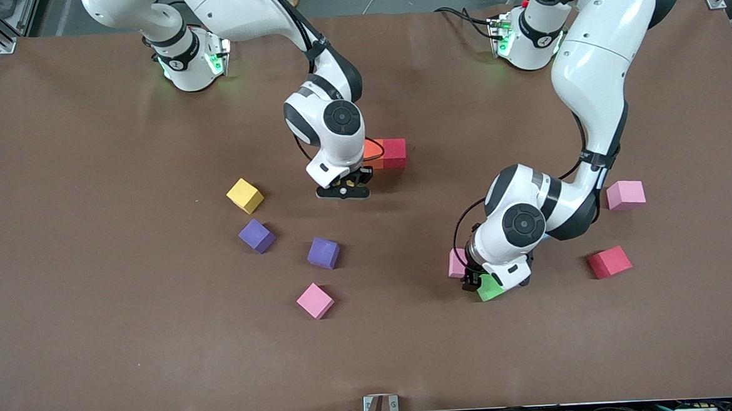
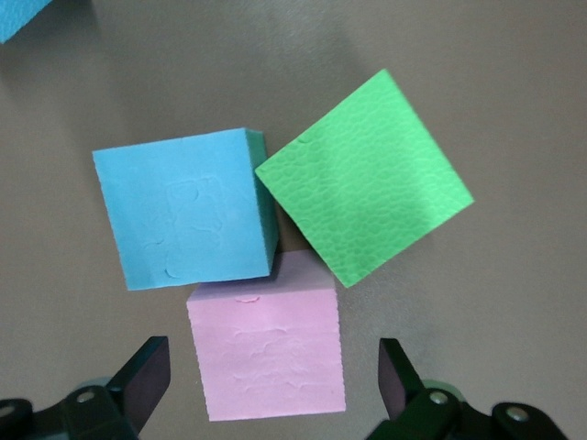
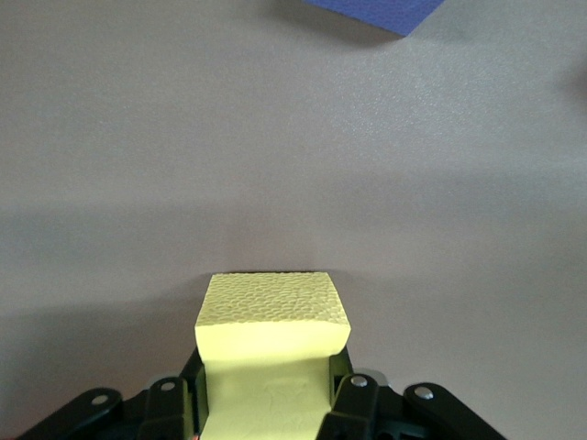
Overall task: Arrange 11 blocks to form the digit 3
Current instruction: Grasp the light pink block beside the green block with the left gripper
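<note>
Blocks scattered over the brown table (image 1: 97,345), no digit formed yet. Orange block (image 1: 372,152) and red block (image 1: 394,152) touching side by side near the table's middle, half hidden by the right arm. Yellow block (image 1: 244,195), two purple blocks (image 1: 257,235) (image 1: 323,253) and a pink block (image 1: 315,301) loose and apart toward the right arm's end, the pink one nearest the front edge. Another pink block (image 1: 626,194) and a second red block (image 1: 609,261) apart toward the left arm's end. Cluster of three under the left gripper (image 2: 275,371): green block (image 2: 364,189), light blue block (image 2: 183,209) and pale pink block (image 2: 268,347), the blue and green meeting at a corner, the pink against the blue's side and reaching the green's lower corner. Left gripper fingers (image 2: 138,378) spread wide, one on each side of the pale pink block, touching nothing. Right gripper (image 3: 266,390) low over bare table beside the orange and red pair, fingers clamped on a pale yellow block (image 3: 272,321). Corner of a dark blue block (image 3: 376,11) at the edge of the right wrist view, well apart from the held one.
</note>
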### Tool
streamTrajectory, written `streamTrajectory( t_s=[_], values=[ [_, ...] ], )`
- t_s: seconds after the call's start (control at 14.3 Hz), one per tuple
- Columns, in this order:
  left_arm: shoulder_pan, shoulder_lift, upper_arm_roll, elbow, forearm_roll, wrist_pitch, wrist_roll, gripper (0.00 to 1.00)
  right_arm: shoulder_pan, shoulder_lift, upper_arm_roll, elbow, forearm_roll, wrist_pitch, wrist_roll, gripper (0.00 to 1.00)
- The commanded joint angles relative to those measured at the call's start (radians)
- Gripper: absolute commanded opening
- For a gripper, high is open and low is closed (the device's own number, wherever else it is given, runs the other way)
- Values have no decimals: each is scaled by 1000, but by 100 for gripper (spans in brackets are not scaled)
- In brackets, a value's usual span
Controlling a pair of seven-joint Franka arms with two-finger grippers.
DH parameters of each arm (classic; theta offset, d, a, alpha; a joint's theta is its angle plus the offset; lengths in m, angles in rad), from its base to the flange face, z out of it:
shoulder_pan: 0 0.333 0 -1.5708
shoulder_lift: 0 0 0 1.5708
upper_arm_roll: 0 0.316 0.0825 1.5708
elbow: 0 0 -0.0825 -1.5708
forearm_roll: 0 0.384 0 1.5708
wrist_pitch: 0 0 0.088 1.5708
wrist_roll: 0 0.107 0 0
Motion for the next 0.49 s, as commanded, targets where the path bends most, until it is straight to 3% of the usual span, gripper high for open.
streamTrajectory(
  t_s=[0.0,0.14,0.42],
  values=[
    [-5,28,-5,25,-10,14,-36,100,14,-15,-3,-15,-28,0,16,1],
    [-5,33,-5,22,-8,21,-39,98,21,-13,-2,-17,-28,3,16,1],
    [-3,37,-4,19,-7,21,-31,60,27,-10,0,-21,-28,7,16,1]
  ],
)
